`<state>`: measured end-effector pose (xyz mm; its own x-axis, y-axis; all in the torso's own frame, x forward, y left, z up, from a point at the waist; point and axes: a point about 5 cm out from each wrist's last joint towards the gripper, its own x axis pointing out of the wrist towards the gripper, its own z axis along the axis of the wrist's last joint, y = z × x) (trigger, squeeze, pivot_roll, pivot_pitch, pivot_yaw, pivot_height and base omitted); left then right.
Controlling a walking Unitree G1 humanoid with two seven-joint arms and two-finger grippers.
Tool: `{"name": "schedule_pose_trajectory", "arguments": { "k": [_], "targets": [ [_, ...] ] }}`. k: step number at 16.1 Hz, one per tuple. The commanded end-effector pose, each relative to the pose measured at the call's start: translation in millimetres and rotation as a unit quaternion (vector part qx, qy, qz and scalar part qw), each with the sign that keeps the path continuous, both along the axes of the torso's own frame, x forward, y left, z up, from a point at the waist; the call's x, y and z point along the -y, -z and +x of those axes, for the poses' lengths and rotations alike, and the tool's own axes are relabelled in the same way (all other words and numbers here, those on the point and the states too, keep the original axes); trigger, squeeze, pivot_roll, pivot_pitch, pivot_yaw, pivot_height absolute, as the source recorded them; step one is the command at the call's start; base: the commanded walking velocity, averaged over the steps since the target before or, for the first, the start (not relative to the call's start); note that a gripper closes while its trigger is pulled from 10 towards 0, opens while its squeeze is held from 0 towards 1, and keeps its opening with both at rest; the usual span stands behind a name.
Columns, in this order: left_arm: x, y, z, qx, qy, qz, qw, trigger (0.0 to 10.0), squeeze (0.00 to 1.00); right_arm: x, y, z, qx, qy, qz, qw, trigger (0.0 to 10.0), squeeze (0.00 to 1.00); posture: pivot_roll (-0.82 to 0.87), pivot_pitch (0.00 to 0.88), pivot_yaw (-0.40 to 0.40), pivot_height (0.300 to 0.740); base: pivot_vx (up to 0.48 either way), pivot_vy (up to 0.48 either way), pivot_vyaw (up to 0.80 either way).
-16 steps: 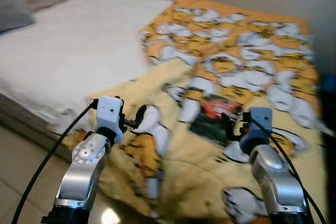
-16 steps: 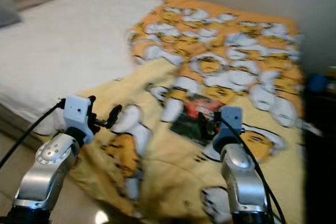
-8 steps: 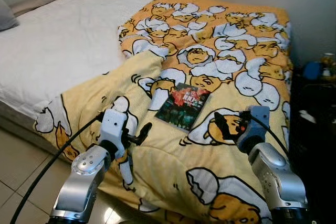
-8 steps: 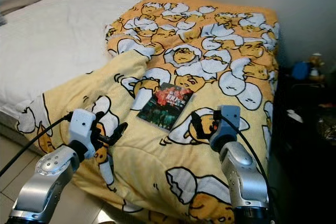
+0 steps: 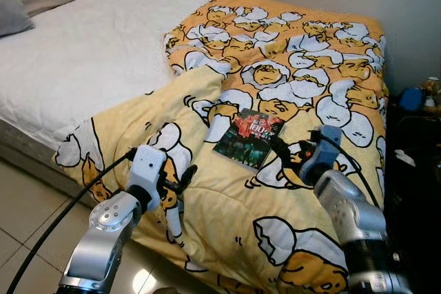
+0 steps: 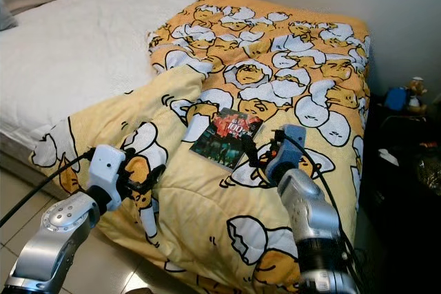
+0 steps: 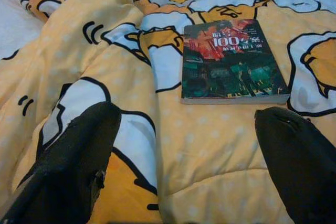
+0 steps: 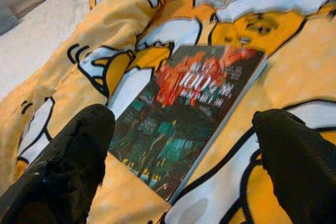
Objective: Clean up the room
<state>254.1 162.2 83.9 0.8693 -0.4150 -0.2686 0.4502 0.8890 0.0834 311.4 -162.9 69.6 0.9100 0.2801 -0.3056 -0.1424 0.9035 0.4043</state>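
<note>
A dark paperback book (image 5: 249, 139) lies flat on the yellow cartoon-print blanket (image 5: 227, 204); right gripper (image 6: 260, 151) just beside the book, left gripper (image 5: 180, 178) well left of it.

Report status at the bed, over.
Right gripper open, over near edge of book, not touching. Left gripper open, low over blanket. Book flat on blanket, nothing on it.
</note>
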Motion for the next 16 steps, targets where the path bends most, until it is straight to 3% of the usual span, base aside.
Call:
{"name": "schedule_pose_trajectory", "arguments": {
  "k": [1, 5, 7, 9, 10, 11, 15, 16],
  "targets": [
    [1.2, -6, 1.5, 0.016, 0.003, 0.005, 1.000, 10.0, 0.93, 2.0, 2, 6.5, -0.012, 0.001, 0.025, 1.000, 10.0, 1.00, 0.10, 0.000, -0.011, 0.740, 0.000, 0.000, 0.00],
    [2.8, -14, 1.8, 0.023, 0.027, 0.010, 0.999, 10.0, 0.91, -4.6, 10, 26.3, -0.043, 0.025, 0.033, 0.998, 10.0, 1.00, 0.11, 0.000, 0.005, 0.740, 0.000, 0.000, 0.00],
    [4.8, -26, 6.3, 0.027, 0.042, -0.022, 0.998, 10.0, 0.91, -5.5, 7, 36.2, -0.055, 0.054, 0.054, 0.996, 10.0, 1.00, 0.14, 0.000, 0.000, 0.740, 0.000, 0.000, 0.00],
    [9.7, -48, 12.0, 0.023, 0.123, -0.046, 0.991, 10.0, 0.91, -4.8, 2, 44.5, -0.075, 0.069, 0.065, 0.993, 10.0, 1.00, 0.17, 0.000, -0.009, 0.740, 0.000, 0.000, 0.00],
    [9.2, -53, 15.1, 0.022, 0.136, -0.043, 0.990, 10.0, 0.91, -4.5, 1, 46.5, -0.078, 0.071, 0.065, 0.992, 10.0, 1.00, 0.17, 0.000, -0.012, 0.740, 0.000, 0.000, 0.00],
    [3.1, -58, 22.1, 0.001, 0.176, -0.013, 0.984, 10.0, 0.91, -4.8, -2, 49.8, -0.088, 0.081, 0.069, 0.990, 10.0, 0.00, 0.18, 0.000, -0.007, 0.740, 0.000, 0.000, 0.00],
    [-10.2, -58, 23.0, -0.041, 0.208, 0.027, 0.977, 10.0, 0.88, -4.7, -4, 52.5, -0.099, 0.110, 0.093, 0.985, 10.0, 0.00, 0.19, 0.000, 0.005, 0.740, 0.000, 0.000, 0.00],
    [-13.1, -57, 21.4, -0.054, 0.217, 0.036, 0.974, 10.0, 0.84, -5.6, -3, 52.2, -0.104, 0.111, 0.100, 0.983, 10.0, 0.00, 0.19, 0.000, 0.003, 0.740, 0.000, 0.000, 0.00]
  ]
}}
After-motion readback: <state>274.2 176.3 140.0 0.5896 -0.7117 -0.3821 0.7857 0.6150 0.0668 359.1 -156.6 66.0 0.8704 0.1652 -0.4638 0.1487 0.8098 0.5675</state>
